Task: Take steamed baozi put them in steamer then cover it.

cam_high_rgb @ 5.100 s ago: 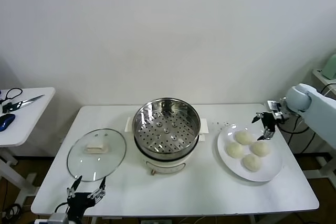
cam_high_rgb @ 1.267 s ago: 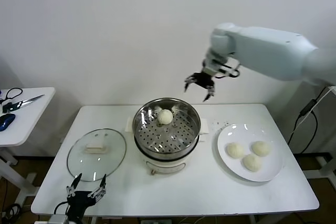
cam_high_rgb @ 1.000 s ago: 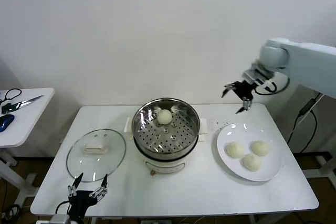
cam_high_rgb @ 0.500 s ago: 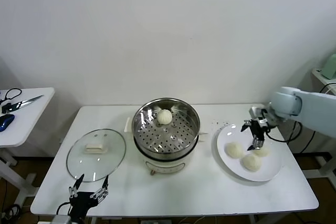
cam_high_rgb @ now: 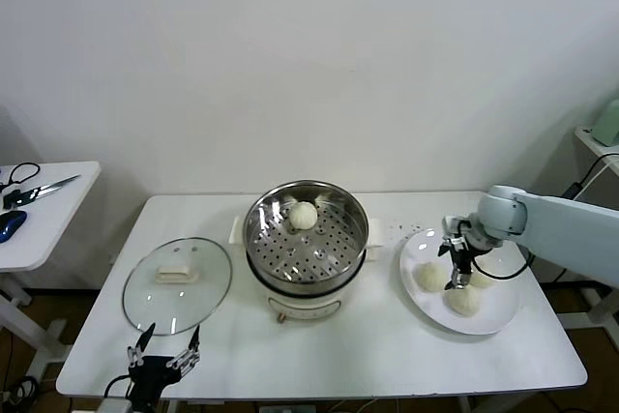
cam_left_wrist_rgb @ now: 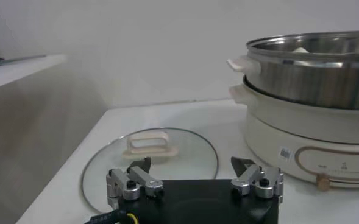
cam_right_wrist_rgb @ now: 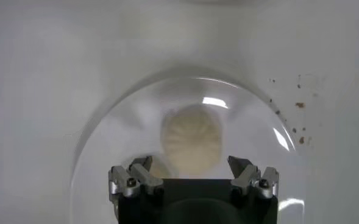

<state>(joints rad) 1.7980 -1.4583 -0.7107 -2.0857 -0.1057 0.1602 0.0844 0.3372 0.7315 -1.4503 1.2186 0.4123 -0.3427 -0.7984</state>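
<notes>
Four baozi in all: one (cam_high_rgb: 305, 215) in the steamer (cam_high_rgb: 306, 278), and three on the plate (cam_high_rgb: 498, 311), at (cam_high_rgb: 429, 276), (cam_high_rgb: 464, 301) and (cam_high_rgb: 481, 279). One steamer, one glass cover (cam_high_rgb: 178, 284), one plate. Three tables: the main one (cam_high_rgb: 387, 355) and two side tables (cam_high_rgb: 39, 229). On the left side table, one pair of scissors (cam_high_rgb: 39, 190). Two grippers, left (cam_high_rgb: 162, 360) and right (cam_high_rgb: 456, 263).

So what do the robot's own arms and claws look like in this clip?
The right arm has smooth pale grey-white shells with a rounded joint and a black cable looping under it. Each claw, right claw and left claw, is a black block carrying silver metal finger links with dark tips. No markings are visible on the claws.
</notes>
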